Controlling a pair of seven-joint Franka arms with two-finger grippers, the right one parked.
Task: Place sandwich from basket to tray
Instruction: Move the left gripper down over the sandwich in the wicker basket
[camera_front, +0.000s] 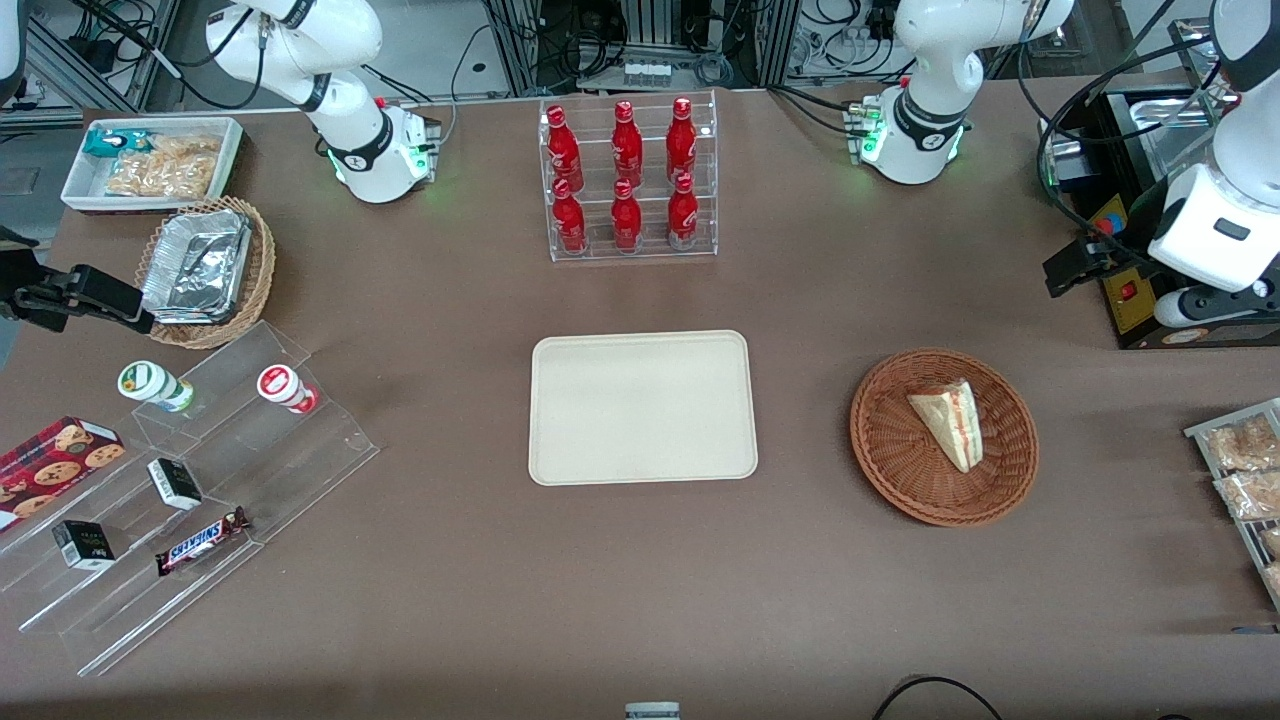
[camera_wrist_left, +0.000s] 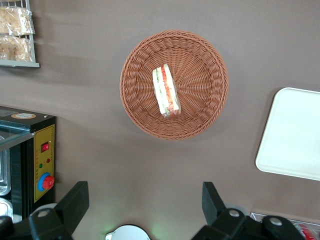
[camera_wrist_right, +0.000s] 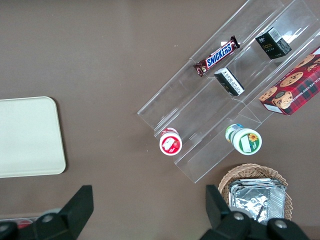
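Observation:
The sandwich (camera_front: 948, 422) (camera_wrist_left: 166, 91), a pale wedge with red, green and orange layers, lies in the round reddish-brown basket (camera_front: 880, 440) (camera_wrist_left: 135, 75). The cream tray (camera_front: 640, 407) (camera_wrist_left: 295, 135) sits flat beside the basket, toward the parked arm's end, with nothing on it. My gripper (camera_front: 1065, 272) (camera_wrist_left: 144, 192) hangs high above the table, farther from the front camera than the basket and apart from it. It is open, with only bare tablecloth between its fingers.
A black machine with a red button (camera_front: 1135, 300) (camera_wrist_left: 37, 155) stands close beside the gripper. A rack of bagged snacks (camera_front: 1240, 470) (camera_wrist_left: 17, 30) lies at the working arm's end. A clear rack of red bottles (camera_front: 628, 180) stands farther back than the tray.

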